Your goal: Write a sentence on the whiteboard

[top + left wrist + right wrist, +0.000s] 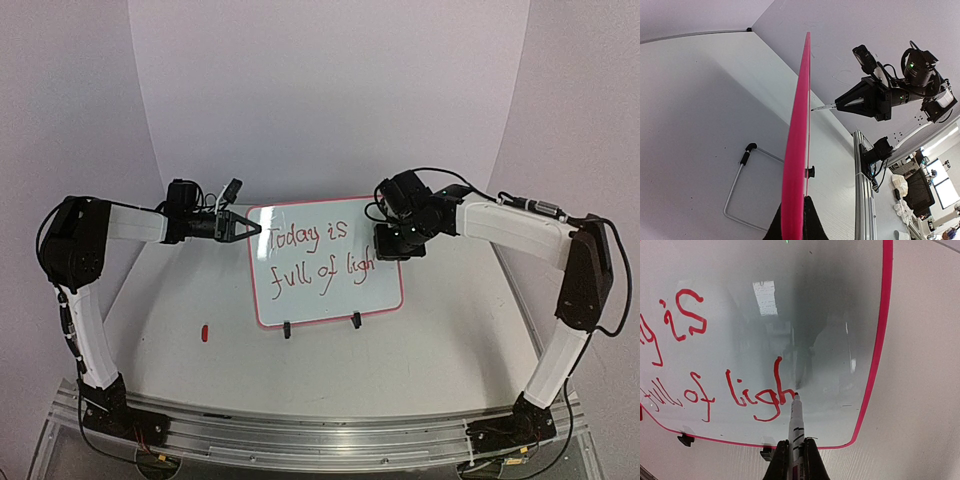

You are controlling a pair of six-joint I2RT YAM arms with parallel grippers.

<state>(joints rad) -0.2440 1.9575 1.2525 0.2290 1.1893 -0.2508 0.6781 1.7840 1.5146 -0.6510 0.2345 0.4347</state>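
While the right tool (796, 447) clamps a marker (795, 420), tip on the board (875, 365) just after "ligh", the sentence (755, 395) lacks its last letter. Left tool (792, 205) pinches the board's left edge, board propped on the surface (450, 330) between the arms. Step: finishing "light". Next likely needs a short downstroke, then a crossbar, light pressure.

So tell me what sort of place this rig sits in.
Most likely a robotics lab test cell: two robot arms are bolted to a metal rail, a plain white backdrop curves round the table, and what looks like a cluttered workroom with windows lies beyond it.
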